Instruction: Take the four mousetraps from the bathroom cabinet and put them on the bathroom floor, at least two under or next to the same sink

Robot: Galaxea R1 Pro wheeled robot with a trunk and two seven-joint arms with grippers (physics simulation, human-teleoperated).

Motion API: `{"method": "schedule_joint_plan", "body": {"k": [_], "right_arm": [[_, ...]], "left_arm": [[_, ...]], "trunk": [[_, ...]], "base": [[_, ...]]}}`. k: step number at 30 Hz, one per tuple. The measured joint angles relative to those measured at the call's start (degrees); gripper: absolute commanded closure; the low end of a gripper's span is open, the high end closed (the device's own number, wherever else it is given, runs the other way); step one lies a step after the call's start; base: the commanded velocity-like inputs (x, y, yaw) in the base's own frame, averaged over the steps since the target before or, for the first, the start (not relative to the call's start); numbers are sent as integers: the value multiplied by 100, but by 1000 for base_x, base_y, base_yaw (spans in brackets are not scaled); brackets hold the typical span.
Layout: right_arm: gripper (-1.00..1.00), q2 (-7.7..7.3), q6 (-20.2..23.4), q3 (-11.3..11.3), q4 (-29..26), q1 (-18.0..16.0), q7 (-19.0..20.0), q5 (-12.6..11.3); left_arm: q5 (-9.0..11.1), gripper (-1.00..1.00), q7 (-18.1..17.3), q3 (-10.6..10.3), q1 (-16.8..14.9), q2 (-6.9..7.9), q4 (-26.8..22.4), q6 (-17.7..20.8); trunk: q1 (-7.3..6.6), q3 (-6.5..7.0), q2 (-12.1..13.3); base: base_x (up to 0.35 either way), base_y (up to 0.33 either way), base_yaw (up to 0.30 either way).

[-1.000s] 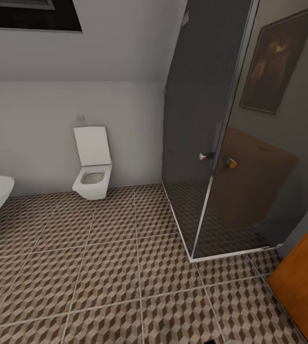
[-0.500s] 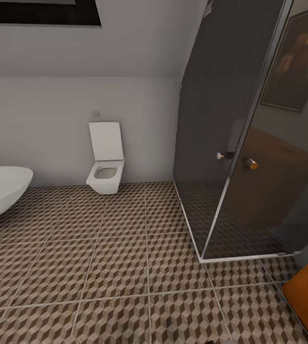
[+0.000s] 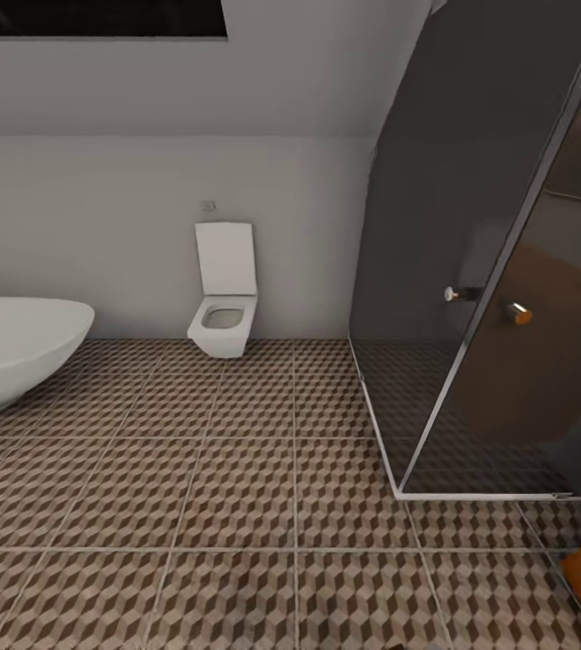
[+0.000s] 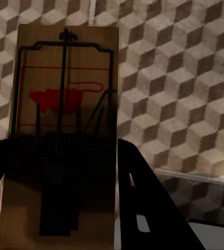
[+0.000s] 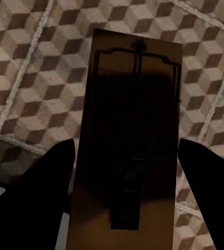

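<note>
The head view shows cube-patterned brown and cream floor tiles [image 3: 236,487], a white square-edged toilet [image 3: 223,293], a white oval bathtub [image 3: 11,352] and a dark glass shower enclosure [image 3: 498,271].

In the left wrist view, the left gripper [image 4: 60,172] is clamped on a flat brown wooden mousetrap with a red mouse print [image 4: 65,104], held between its black fingers [image 4: 143,203] above the tiles.

In the right wrist view, the right gripper [image 5: 125,177] likewise grips a second dark-brown mousetrap [image 5: 130,130] between its fingers [image 5: 39,192].

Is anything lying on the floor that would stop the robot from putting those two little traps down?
Nothing visible does. Each end effector holds a mousetrap over bare patterned bathroom floor. The toilet, bathtub and glass shower stand around the edges. The sink's position cannot be judged here.
</note>
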Motion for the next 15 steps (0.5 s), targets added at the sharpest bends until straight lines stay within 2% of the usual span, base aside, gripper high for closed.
{"method": "schedule_joint_plan", "body": {"k": [15], "right_arm": [[100,-4,-8,0,0,0,-8,0]], "left_arm": [[-3,100,0,0,0,-9,0,0]], "trunk": [[0,-118,0]], "base": [[0,0,184]]}}
